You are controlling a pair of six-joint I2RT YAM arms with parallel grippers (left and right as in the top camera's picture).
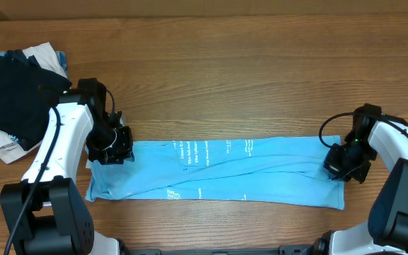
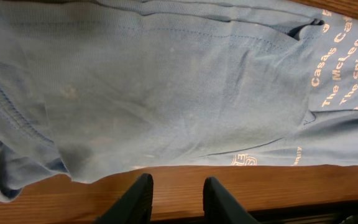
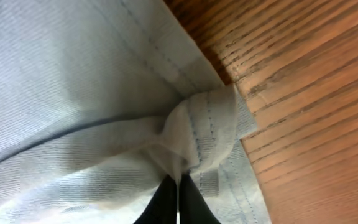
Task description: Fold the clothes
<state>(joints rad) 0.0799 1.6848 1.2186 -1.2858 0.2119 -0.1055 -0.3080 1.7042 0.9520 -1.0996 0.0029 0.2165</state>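
Slippage risk at right gripper [image 3: 178,185], clamped shut on only a small bunched hem corner of T-shirt [image 1: 261,173] lying flat along table [image 1: 225,71], with left gripper [image 2: 178,183] part-open, empty, beside opposite end.

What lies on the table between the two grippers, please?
The sky-blue T-shirt, folded into a long strip, spans from the left gripper to the right gripper, as the overhead view shows.
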